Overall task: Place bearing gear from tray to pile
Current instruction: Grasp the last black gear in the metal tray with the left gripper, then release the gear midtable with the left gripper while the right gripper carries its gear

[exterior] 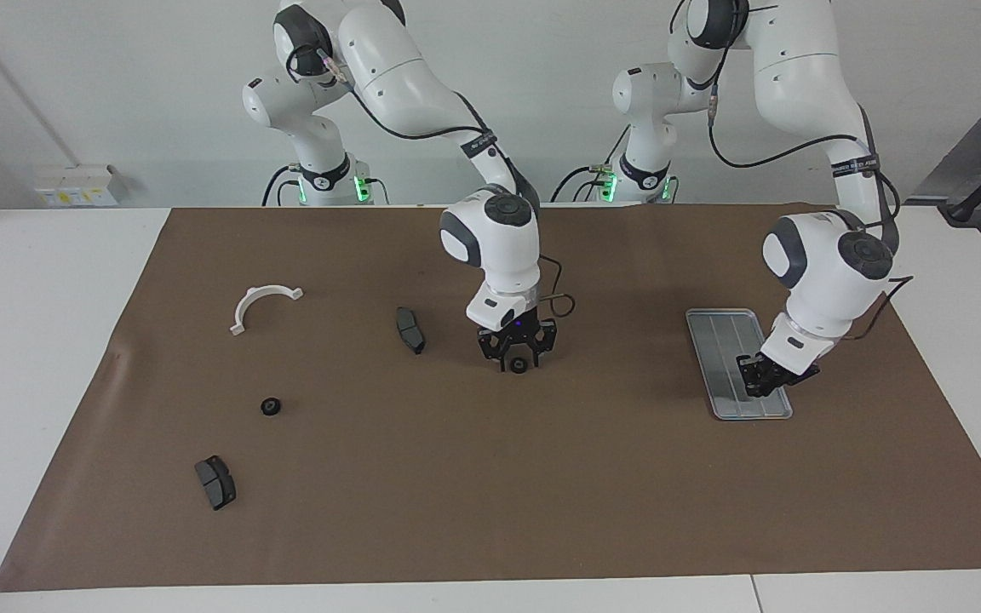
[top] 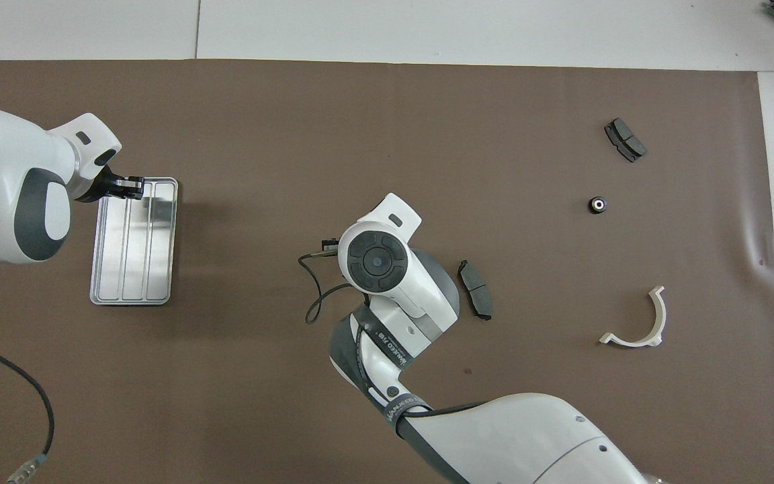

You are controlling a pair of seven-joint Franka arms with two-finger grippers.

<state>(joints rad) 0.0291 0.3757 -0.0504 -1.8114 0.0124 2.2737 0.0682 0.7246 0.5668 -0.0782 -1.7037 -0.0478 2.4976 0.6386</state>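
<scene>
Read clock hours from the robots' end, taking twelve as straight away from them across the mat (exterior: 593, 494).

Nearest, at four o'clock: white bracket (exterior: 262, 298). Just off centre toward three: near brake pad (exterior: 410, 329).

At centre: right gripper (exterior: 518, 353), low over a small black gear (exterior: 519, 366) lying on the mat. Spread; cannot tell whether closing. Withdraw straight up to avoid rolling the gear.

At nine o'clock: tray (exterior: 716, 340), with left gripper (exterior: 759, 379) over its farther end, fingertips a little apart. Probable step: lift-off from the tray. Rise clear of the rim before travelling toward three o'clock. Set down gently among the parts there, by the farther gear (exterior: 270, 407) or, at two o'clock, the far brake pad (exterior: 215, 482).

Hard to make out:
- Any gear pinched in the left fingertips, black on black.
- From above, the centre gear, covered by the right wrist.
</scene>
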